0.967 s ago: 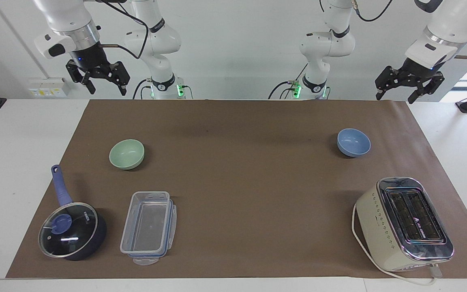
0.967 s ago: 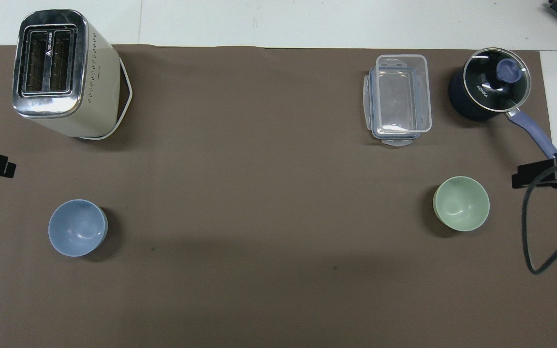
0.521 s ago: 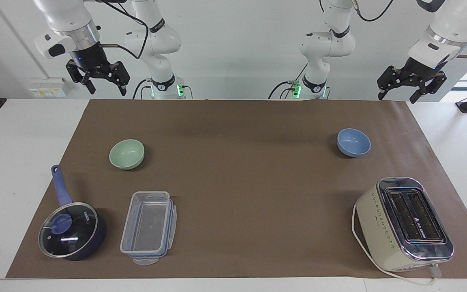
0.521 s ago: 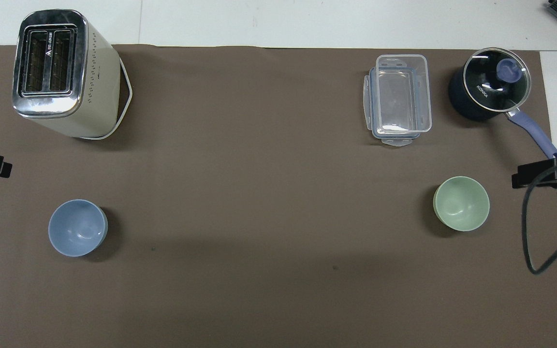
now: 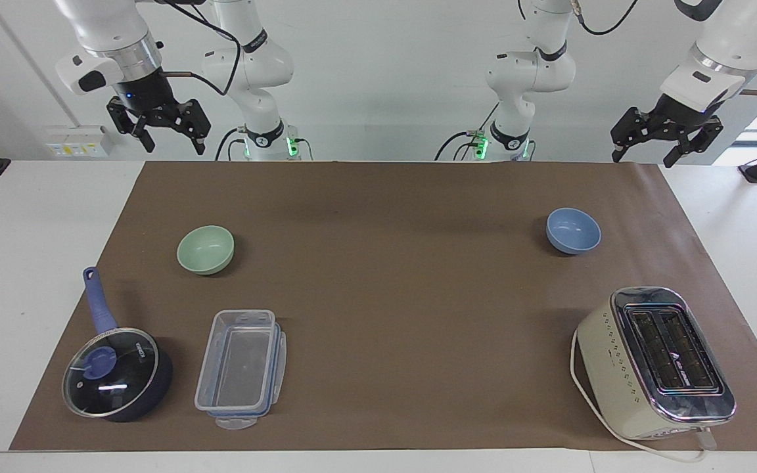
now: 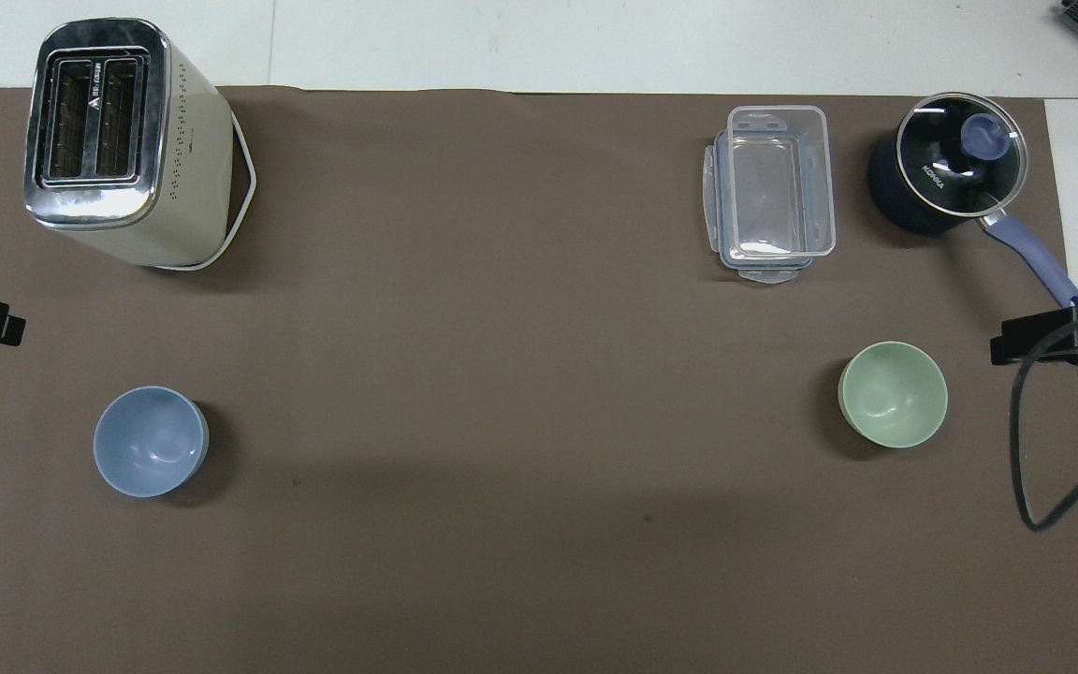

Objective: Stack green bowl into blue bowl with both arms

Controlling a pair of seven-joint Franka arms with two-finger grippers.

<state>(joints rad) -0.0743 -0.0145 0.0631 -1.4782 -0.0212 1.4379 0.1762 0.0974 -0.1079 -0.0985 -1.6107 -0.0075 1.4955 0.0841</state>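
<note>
From the facing view first: the green bowl (image 5: 206, 249) sits upright on the brown mat (image 5: 391, 295), mouth up, toward the right arm's end of the table. It is round, so there is no long axis to call. The blue bowl (image 5: 573, 230) is upright too, mouth up, toward the left arm's end, well apart from the green one and a touch nearer the robots. The right gripper (image 5: 171, 140) hangs high over the mat's robot-side corner, fingers spread and empty. The left gripper (image 5: 642, 156) hangs high over the matching corner at its own end, fingers also parted, nothing between them. Farther from the robots than the green bowl lie a lidded saucepan (image 5: 117, 372), its handle pointing toward the robots, and beside it a clear plastic container (image 5: 241, 368). A toaster (image 5: 656, 361) stands farther out than the blue bowl.

Over to the overhead view: green bowl (image 6: 893, 393) and blue bowl (image 6: 150, 441) both show round open mouths, each alone on bare mat (image 6: 502, 374). Saucepan (image 6: 949, 174), container (image 6: 771, 193) and toaster (image 6: 120, 140) line the outer edge. Only dark slivers of the grippers show at the frame's sides.
</note>
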